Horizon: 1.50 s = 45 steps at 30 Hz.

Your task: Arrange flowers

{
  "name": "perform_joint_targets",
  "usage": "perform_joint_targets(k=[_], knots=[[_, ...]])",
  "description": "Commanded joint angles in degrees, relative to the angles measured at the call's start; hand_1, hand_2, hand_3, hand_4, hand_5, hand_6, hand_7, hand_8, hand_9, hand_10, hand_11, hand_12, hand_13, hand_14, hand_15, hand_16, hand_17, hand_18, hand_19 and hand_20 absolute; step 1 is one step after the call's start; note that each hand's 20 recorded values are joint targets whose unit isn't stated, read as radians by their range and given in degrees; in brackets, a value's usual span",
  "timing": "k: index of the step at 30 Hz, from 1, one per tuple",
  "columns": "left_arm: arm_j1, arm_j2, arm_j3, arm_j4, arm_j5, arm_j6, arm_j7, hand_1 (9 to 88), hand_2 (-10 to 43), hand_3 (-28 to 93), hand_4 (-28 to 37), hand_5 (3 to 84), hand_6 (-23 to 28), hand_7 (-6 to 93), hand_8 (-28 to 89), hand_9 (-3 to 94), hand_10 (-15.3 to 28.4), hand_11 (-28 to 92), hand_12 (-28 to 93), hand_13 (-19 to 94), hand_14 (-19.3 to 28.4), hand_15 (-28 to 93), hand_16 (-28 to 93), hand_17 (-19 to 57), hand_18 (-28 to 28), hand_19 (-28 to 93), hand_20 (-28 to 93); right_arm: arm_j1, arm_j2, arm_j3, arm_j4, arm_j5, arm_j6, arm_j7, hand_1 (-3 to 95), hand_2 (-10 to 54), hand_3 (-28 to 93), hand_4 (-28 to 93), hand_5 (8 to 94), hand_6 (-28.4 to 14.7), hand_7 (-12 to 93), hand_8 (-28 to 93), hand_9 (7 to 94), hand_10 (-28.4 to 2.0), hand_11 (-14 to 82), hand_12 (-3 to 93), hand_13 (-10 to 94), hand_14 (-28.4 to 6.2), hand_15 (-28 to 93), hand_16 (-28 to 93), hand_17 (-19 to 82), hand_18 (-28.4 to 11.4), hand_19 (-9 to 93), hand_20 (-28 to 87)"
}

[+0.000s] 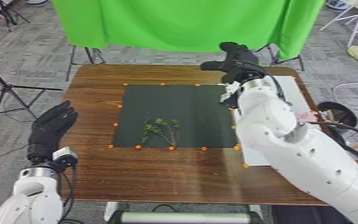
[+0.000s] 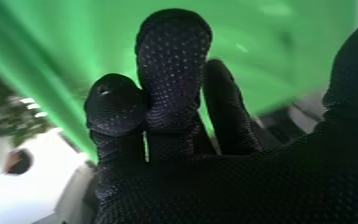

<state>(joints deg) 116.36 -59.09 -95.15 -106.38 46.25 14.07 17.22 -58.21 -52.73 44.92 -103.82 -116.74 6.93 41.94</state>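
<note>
In the head view, the right arm is crossing the right half of the frame and covering much of 1 white sheet [image 1: 254, 156] on the right side of the bench [image 1: 149, 175], while 1 pink patch [image 1: 308, 116] is peeking out past the arm at the right, too small to make out. The right hand [image 1: 235, 59] is appearing small and dark at the upper right of centre, and its separate fingers are hard to tell apart there. In the right wrist view, the thumb is being cut off by the frame's edge, some fingers are partly hiding others, and 1 leafy patch [image 2: 11, 112] is blurring too much to identify. The green stems [image 1: 160, 130] are lying on the lower left part of 1 dark mat [image 1: 171, 107], their thin ends blending into it. They are resting well apart from the right hand's fingers, which are pointing toward the green cloth [image 1: 184, 25] at the top of the frame. Those fingers are standing loosely extended and spread, the thumb held wide of them, and they are gripping nothing. The left hand [image 1: 53, 125] is hovering at the left edge of the bench, its fingers extending nearly straight and holding nothing, with the stems lying to their right, also well apart.
</note>
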Motion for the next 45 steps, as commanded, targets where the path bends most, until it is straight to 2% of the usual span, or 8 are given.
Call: perform_joint_targets(k=[1,10,14,19,26,31,38,45], knots=[[0.6,-0.34,-0.14,-0.17,0.20,-0.46,-0.70,41.2,-5.3,72,-14.1,49.2,0.0,19.9,-10,42.4,12.1,21,10,37,13.8,22,-2,16.0,10.9,10,28,-0.8,4.0,2.8,3.8,6.3,-19.9,3.2,18.1,-9.5,58,-14,36.4,-2.2,4,-5,38.1,-21.9,2.8,9.7,85,-7.2,56,23,59,-15.0,93,38],[0.3,-0.26,0.33,-0.06,0.42,-1.21,-1.01,41.1,-5.3,72,-14.1,49.2,-0.2,19.9,-10,42.3,12.0,21,10,37,13.8,22,-2,16.0,10.9,10,28,-1.1,5.0,2.0,7.8,6.8,-24.8,5.9,16.9,-9.5,57,-14,34.7,-2.4,3,-5,36.8,-23.0,2.5,9.1,85,-7.3,56,23,59,-15.1,93,38],[0.0,-0.30,0.57,0.23,0.42,-1.28,-1.29,41.1,-5.3,72,-14.2,49.1,-0.2,20.0,-10,42.3,12.0,21,10,37,13.8,22,-2,16.0,10.9,10,28,-1.2,4.7,1.6,9.8,6.8,-25.3,6.6,16.8,-9.5,57,-15,34.7,-2.2,3,-5,36.2,-23.0,2.4,8.7,85,-7.3,56,23,59,-15.0,93,38],[0.2,-0.22,0.55,0.03,0.49,-1.47,-1.35,41.1,-5.2,72,-14.2,49.1,-0.3,19.9,-10,42.4,12.1,21,10,37,13.8,22,-2,16.0,10.9,10,28,-1.7,4.7,1.7,11.3,7.8,-25.4,7.3,17.1,-9.5,57,-15,35.3,-1.7,4,-5,36.0,-23.0,2.5,8.6,86,-7.2,57,22,60,-15.0,93,38],[-0.1,-0.30,0.74,0.26,0.45,-1.70,-1.14,41.1,-5.3,72,-14.2,49.3,-0.2,19.9,-10,42.4,12.1,21,10,37,13.8,22,-2,16.0,10.9,10,28,-2.7,4.3,1.7,11.9,9.5,-23.2,6.3,18.1,-9.5,58,-15,37.2,-1.1,5,-5,37.9,-21.9,3.2,8.8,86,-6.6,57,22,60,-14.6,93,38],[-0.3,-0.38,0.76,0.27,0.42,-1.82,-1.09,41.1,-5.2,72,-14.2,49.2,-0.3,20.0,-10,42.4,12.1,21,10,37,13.8,22,-2,15.9,11.0,10,28,-3.3,4.0,0.8,11.9,11.1,-20.2,5.2,20.9,-9.5,60,-14,43.0,-1.0,8,-6,47.7,-17.9,5.6,9.8,89,-5.6,57,22,63,-14.3,93,40],[-0.3,-0.52,0.67,0.23,0.51,-1.89,-1.01,41.1,-5.1,72,-14.2,49.3,-0.3,19.9,-10,42.4,12.1,21,10,37,13.8,22,-2,15.9,10.9,10,28,-4.1,3.3,0.3,11.9,12.5,-20.7,4.3,33.2,-9.5,66,-15,57.1,-0.6,15,-9,73.2,-13.5,12.4,12.6,93,-3.5,58,24,67,-13.3,93,45],[-0.6,-0.60,0.80,0.34,0.61,-2.08,-1.06,41.2,-5.1,72,-14.2,49.2,-0.4,19.9,-10,42.4,12.0,20,10,37,13.8,22,-2,15.8,10.9,10,28,-5.0,3.1,-0.3,11.8,12.0,-19.1,3.9,43.0,-9.5,68,-18,63.1,0.8,19,-10,82.2,-12.3,16.5,14.2,94,-2.1,61,22,70,-12.0,93,47]])
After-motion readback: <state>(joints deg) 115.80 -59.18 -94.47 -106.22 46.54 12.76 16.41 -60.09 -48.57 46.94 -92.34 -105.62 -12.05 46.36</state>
